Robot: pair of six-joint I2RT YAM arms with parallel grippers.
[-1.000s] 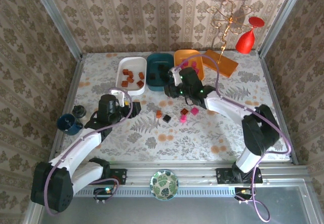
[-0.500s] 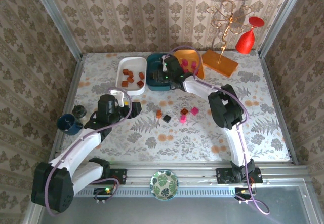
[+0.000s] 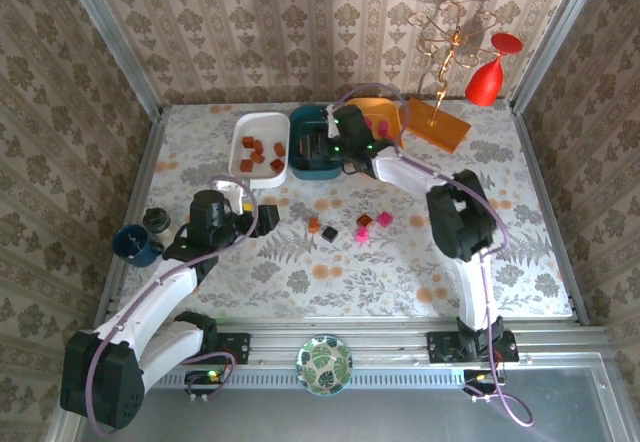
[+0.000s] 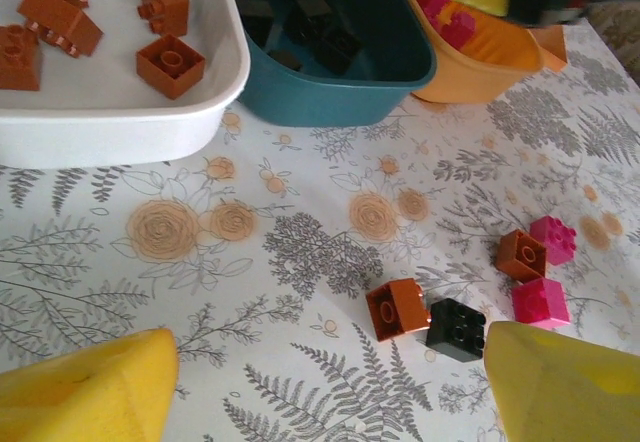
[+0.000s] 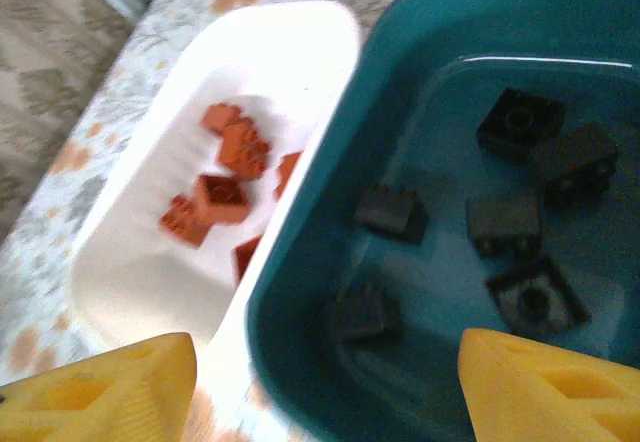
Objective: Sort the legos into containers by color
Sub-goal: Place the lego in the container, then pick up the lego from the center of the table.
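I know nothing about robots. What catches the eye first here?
At the table's far edge sit a white tub of brown bricks, a teal tub of black ones and an orange tub of pink ones. The right gripper hangs open over the teal tub; stray bricks lie mid-table.

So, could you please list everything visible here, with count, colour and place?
white tub: one, white, back, leftmost of the three tubs
teal tub: one, dark teal, middle
orange tub: one, orange, rightmost
bricks in the white tub: several, brown-orange
bricks in the teal tub: about six, black
bricks in the orange tub: a few, pink, partly hidden
loose bricks: five, two brown-orange, one black, two pink, table centre
board with wire stand: one, orange and gold, back right
glass: one, red, tilted, back right corner
cup: one, blue, left edge
small dark object: one, beside the cup
dish: one, green patterned, near rail
left gripper: open, before the loose bricks
right gripper: open, above the teal tub
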